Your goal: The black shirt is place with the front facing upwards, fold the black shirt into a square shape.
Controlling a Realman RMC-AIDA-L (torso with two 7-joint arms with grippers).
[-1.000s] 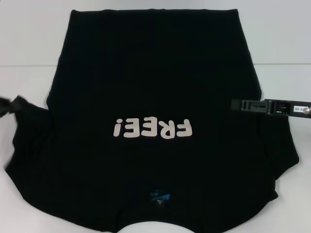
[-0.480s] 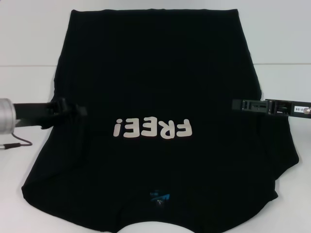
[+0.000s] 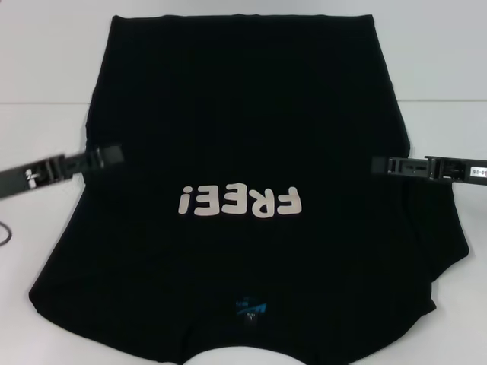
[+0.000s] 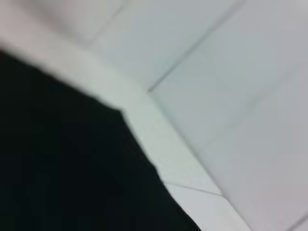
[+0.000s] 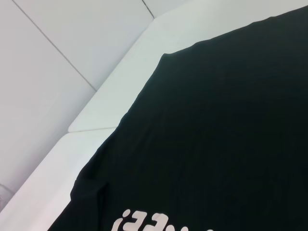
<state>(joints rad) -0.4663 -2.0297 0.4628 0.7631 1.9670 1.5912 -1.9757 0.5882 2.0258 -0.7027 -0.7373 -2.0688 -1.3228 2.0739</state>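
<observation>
The black shirt [image 3: 243, 190] lay flat, print up, on the white desk [image 3: 46, 68], both end effectors poised at its side edges, seemingly for a fold, finger states indiscernible.

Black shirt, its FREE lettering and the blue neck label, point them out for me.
black shirt [image 3: 243, 99]: head view, plain upper body cloth.
FREE lettering [image 3: 240, 202]: head view, middle of the word.
blue neck label [image 3: 249, 309]: head view, label centre.

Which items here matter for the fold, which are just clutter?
Job:
black shirt, front up
left claw, over the shirt's left edge
right claw, over its right edge

Not part of it:
white table
cable at the table's left edge
</observation>
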